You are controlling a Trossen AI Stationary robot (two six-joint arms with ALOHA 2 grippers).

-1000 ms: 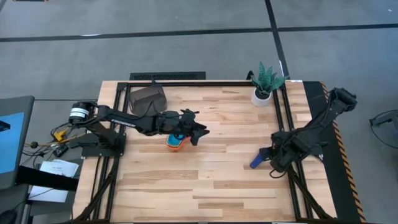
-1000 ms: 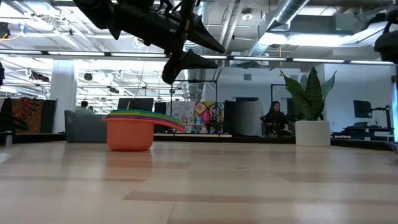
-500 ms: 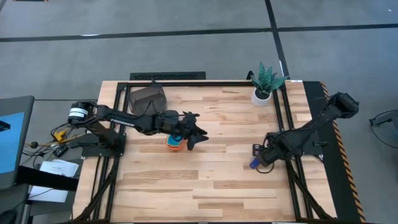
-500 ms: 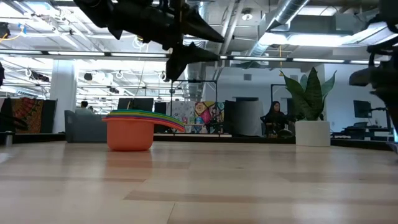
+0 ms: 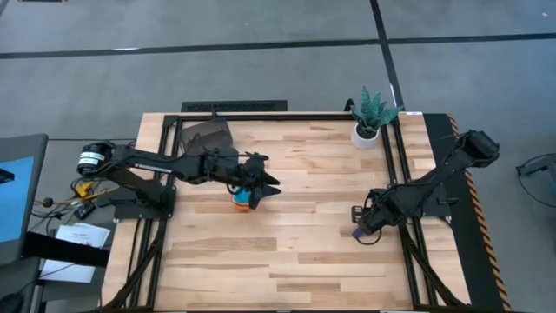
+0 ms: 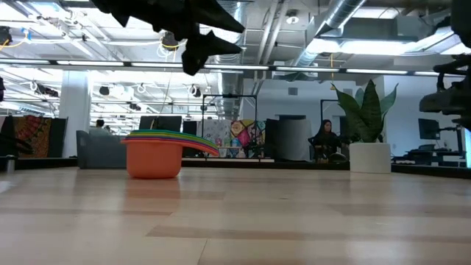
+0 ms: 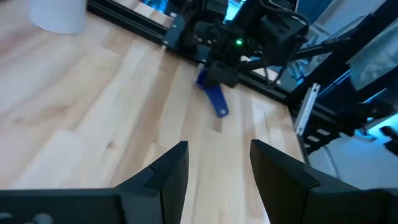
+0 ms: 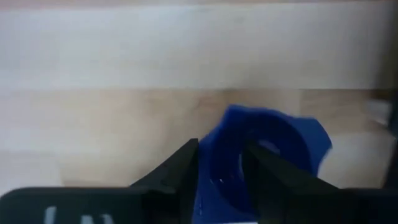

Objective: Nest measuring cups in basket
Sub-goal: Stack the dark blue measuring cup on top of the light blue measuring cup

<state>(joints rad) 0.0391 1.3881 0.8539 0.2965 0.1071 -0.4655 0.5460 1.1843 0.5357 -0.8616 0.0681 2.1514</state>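
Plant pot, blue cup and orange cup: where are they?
plant pot (image 5: 366, 134), high view, its white side.
blue cup (image 8: 273, 149), right wrist view, its bowl.
orange cup (image 6: 153, 158), low view, its side wall.

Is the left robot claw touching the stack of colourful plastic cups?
Apart. The low view shows the left gripper hanging open well above the stacked measuring cups, with clear space between.

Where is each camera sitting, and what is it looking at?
High view: above the table, looking straight down; both arms, stacked cups, basket, plant pot.
Low view: at table height, looking across; stacked cups, left gripper above them.
Left wrist view: behind its own fingers, facing the right gripper at the dark blue cup.
Right wrist view: right gripper over that dark blue cup.
Both wrist views share the dark blue cup.
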